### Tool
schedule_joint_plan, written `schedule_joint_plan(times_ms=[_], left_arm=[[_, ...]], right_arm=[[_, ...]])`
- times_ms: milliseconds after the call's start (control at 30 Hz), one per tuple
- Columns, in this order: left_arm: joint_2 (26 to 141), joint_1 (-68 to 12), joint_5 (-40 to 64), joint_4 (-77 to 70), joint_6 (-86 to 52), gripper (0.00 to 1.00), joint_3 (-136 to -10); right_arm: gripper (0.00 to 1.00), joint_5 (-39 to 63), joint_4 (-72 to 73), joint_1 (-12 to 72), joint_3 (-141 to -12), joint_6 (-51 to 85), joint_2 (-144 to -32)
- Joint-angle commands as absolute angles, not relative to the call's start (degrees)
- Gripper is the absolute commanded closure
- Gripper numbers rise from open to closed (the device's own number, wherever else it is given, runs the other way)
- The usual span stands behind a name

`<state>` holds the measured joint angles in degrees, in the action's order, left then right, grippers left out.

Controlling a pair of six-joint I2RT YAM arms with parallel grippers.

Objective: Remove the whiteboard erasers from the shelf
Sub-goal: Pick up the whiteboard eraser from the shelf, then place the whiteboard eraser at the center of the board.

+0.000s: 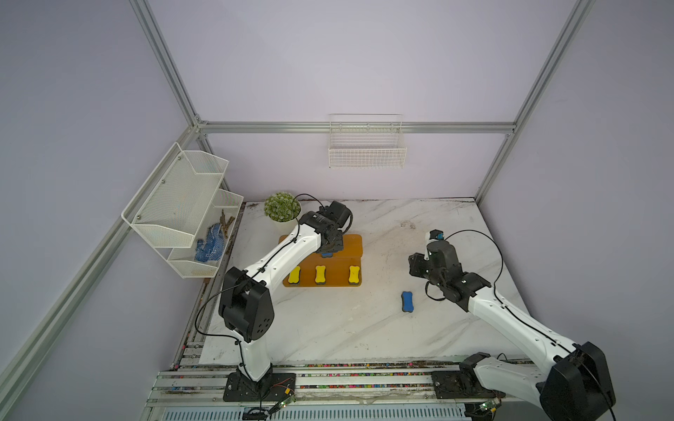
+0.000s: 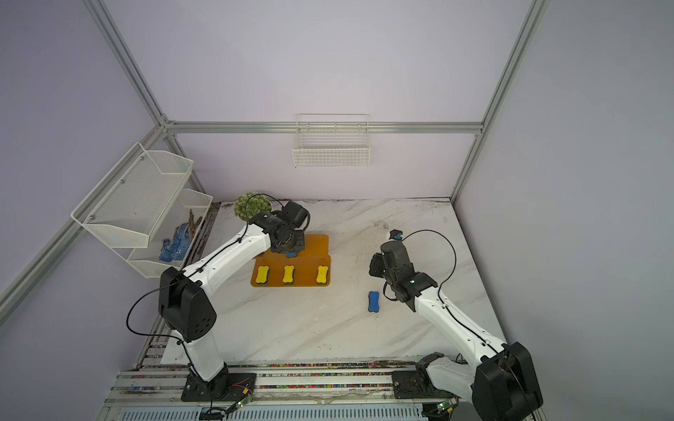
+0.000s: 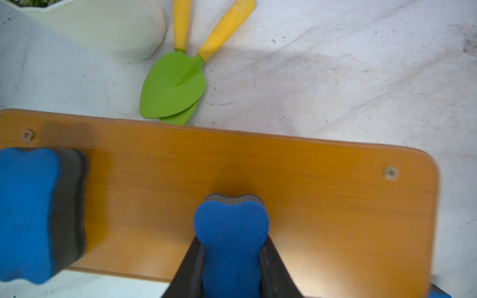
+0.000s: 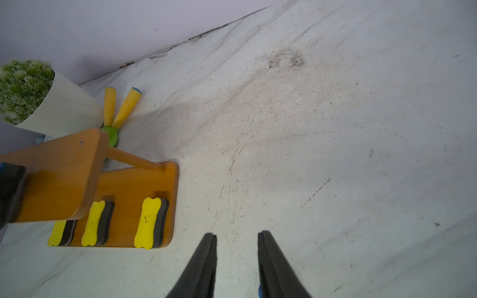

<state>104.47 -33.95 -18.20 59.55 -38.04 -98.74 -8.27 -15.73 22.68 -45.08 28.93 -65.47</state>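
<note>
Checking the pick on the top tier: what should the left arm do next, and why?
Probably lift straight up: the left gripper has its fingers shut on the blue eraser, which rests on the upper tier of the shelf.

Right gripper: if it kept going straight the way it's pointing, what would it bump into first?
Probably the bare tabletop; nothing stands ahead of the right gripper, and the shelf lies off to one side.
</note>
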Motion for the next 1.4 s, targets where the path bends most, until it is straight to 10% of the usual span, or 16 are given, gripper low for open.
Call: schedule_joint_plan(times_ms=[0, 467, 1367], left_arm=[[100.5, -40.1, -18.0, 59.8, -42.9, 1.00, -102.2], [114.6, -61.2, -19.6, 57.9, -53.1, 1.00, -108.1], [123.7, -62.0, -20.8, 45.9, -55.2, 1.00, -96.5]], right_arm=[[0.68, -9.5, -12.6, 19.3, -43.1, 30.5, -62.2], [0.70, 2.1, -5.0, 0.6, -29.9, 38.0, -50.6], [0.70, 4.0, -6.1, -0.5, -29.5, 37.1, -48.5]])
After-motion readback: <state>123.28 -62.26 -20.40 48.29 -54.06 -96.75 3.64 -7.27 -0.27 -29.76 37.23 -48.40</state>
